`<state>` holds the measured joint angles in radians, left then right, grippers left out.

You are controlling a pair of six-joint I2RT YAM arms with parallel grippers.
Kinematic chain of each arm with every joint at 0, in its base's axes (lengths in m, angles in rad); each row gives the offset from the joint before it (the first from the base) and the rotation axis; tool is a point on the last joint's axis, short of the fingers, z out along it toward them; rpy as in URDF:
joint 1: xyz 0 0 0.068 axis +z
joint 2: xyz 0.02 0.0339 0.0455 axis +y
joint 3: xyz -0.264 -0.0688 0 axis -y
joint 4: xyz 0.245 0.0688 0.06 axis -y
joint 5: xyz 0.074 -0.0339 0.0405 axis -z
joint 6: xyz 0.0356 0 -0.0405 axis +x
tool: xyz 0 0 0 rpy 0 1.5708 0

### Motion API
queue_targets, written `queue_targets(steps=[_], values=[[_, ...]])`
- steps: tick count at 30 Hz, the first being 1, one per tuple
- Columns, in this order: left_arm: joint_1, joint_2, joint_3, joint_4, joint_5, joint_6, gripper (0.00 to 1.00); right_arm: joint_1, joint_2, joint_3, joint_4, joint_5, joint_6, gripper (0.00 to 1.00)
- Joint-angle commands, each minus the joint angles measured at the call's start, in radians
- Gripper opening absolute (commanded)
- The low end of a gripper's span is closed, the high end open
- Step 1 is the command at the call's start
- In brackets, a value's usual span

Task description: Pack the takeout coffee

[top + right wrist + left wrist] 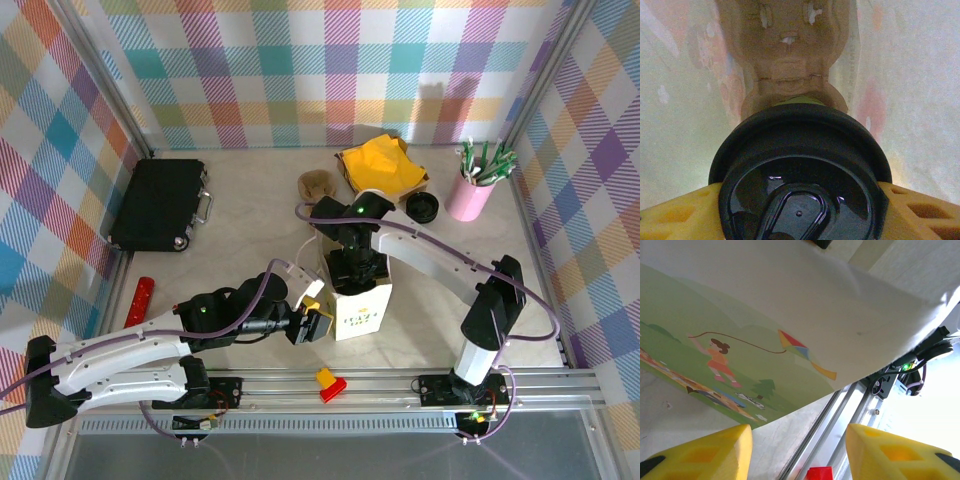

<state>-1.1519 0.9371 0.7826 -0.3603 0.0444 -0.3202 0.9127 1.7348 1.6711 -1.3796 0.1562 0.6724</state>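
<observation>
Bagging step, approx. mid-task: holding small green paper cup w/ black round plastic lid (800, 150) inside white printed paper bag (362, 312), above brown pulp cup carrier (785, 55). Clamping lid sides w/ R gripper (800, 215), jaws part-spread. Parking L gripper (799, 450) beside bag, jaws apart, gripping nothing. Next, likely: seating cup upright in carrier, then releasing.
</observation>
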Motion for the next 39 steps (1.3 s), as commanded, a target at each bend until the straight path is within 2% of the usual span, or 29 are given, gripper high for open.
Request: queue_targets(steps=[1, 15, 33, 39], values=[[-0.012, -0.006, 0.015, 0.023, 0.018, 0.021, 0.52, -0.003, -0.02, -0.016, 0.005, 0.0, 0.007, 0.57], [-0.012, 0.003, 0.019, 0.017, 0.011, 0.021, 0.52, -0.003, -0.03, -0.05, 0.048, -0.01, -0.01, 0.57], [-0.012, 0.003, 0.024, 0.007, 0.003, 0.024, 0.52, -0.003, -0.022, 0.021, -0.01, 0.016, -0.023, 0.57], [-0.012, 0.002, 0.023, 0.007, 0.003, 0.02, 0.52, -0.003, -0.02, -0.007, 0.013, 0.004, -0.027, 0.57]])
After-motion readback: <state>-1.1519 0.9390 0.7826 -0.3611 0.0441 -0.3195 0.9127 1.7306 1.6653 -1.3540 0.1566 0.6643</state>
